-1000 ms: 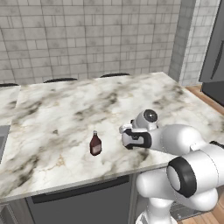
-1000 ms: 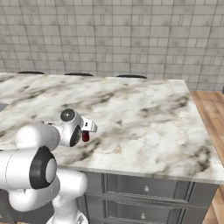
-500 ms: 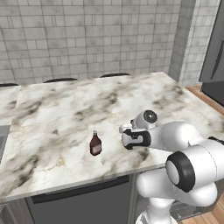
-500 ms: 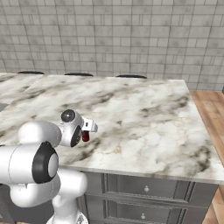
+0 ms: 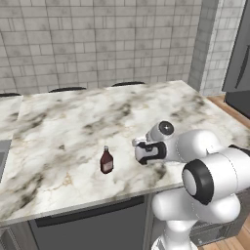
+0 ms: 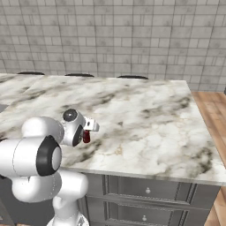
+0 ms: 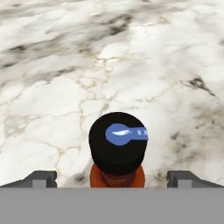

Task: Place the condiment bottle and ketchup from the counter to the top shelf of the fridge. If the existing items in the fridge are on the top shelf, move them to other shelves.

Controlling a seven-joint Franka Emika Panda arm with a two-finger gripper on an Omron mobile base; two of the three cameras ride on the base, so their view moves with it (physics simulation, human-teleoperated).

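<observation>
Two small red bottles, one with a black cap, stand near the front of the marbled counter (image 5: 73, 122); which is the ketchup and which the condiment bottle I cannot tell. My gripper (image 5: 138, 154) hovers over the counter just right of one in the left base view. In the right base view the other bottle (image 6: 86, 137) peeks out beside the gripper (image 6: 90, 131). In the hand view its cap (image 7: 117, 141) sits low, between my fingertips (image 7: 42, 178), and the gripper (image 7: 113, 178) is open around it. The dark fridge (image 5: 240, 58) stands at the far right, its shelves hidden.
A tiled wall backs the counter (image 6: 145, 110). Dark chair backs (image 5: 128, 84) show along the far edge. A grey sink rim (image 5: 2, 161) shows at the left edge. Wooden floor (image 6: 214, 106) lies past the counter's right end, and grey drawers (image 6: 145, 190) sit below its front.
The arm's elbow has crept slightly up and left. The hand and the bottles stay where they were.
</observation>
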